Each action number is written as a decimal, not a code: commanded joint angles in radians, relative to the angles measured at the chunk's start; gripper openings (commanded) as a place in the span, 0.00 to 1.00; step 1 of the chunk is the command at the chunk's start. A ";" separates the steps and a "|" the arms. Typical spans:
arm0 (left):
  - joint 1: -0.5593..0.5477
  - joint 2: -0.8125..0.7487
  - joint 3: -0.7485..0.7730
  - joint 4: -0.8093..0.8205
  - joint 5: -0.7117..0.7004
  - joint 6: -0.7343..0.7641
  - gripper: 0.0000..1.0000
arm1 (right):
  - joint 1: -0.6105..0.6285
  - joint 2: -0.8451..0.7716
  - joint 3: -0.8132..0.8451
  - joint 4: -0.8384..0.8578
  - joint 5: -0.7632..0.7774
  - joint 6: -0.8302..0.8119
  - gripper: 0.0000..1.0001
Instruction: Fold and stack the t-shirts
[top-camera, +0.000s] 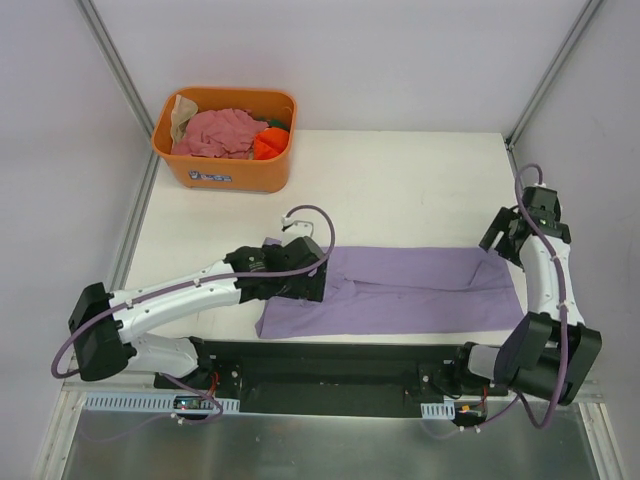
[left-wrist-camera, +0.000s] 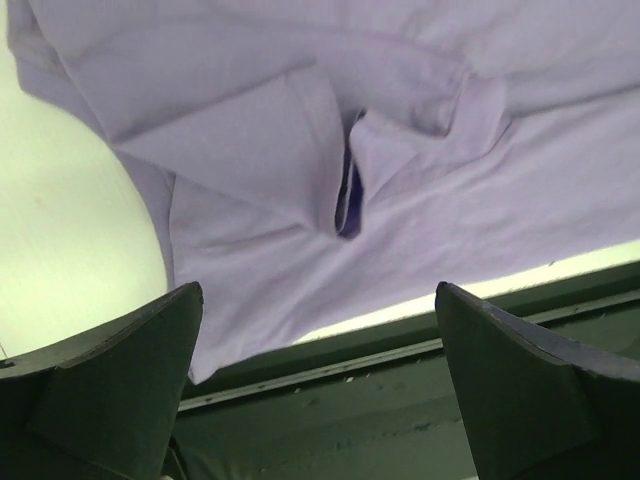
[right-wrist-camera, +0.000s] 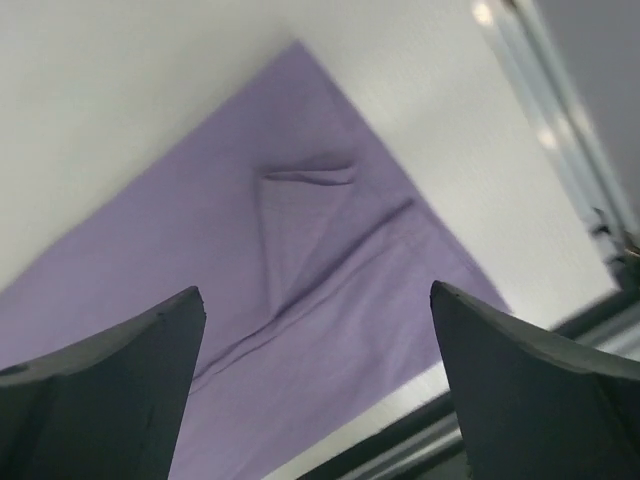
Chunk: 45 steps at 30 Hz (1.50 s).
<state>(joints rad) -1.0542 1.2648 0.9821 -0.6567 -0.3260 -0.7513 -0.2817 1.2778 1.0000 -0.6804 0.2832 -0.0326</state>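
A large lavender-purple t-shirt (top-camera: 410, 290) lies folded into a long strip along the table's near edge. It also shows in the left wrist view (left-wrist-camera: 400, 150) and the right wrist view (right-wrist-camera: 300, 270). My left gripper (top-camera: 312, 280) hovers over the strip's left end, open and empty (left-wrist-camera: 318, 300). My right gripper (top-camera: 497, 240) is above the strip's right end, open and empty (right-wrist-camera: 315, 300). A dusty pink t-shirt (top-camera: 215, 132), an orange one (top-camera: 268, 146) and a beige one (top-camera: 181, 112) lie crumpled in the orange tub (top-camera: 230, 176).
The orange plastic tub stands at the table's back left. The white table (top-camera: 400, 190) has metal frame posts (top-camera: 120, 70) at its back corners. A black rail (top-camera: 330, 365) runs along the near edge between the arm bases.
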 joint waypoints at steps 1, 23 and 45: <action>0.029 0.079 0.127 0.012 -0.085 0.043 0.99 | -0.004 -0.066 -0.050 0.077 -0.460 -0.013 0.96; 0.080 0.492 0.211 0.140 0.378 0.150 0.99 | -0.007 0.161 -0.110 0.154 -0.723 0.031 0.96; -0.046 0.134 0.058 0.101 0.371 0.155 0.99 | -0.008 0.060 -0.123 0.131 -0.673 0.025 0.96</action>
<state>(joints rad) -1.1454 1.3792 0.9333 -0.5510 0.2005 -0.5842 -0.2840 1.4094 0.8593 -0.5556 -0.3748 -0.0078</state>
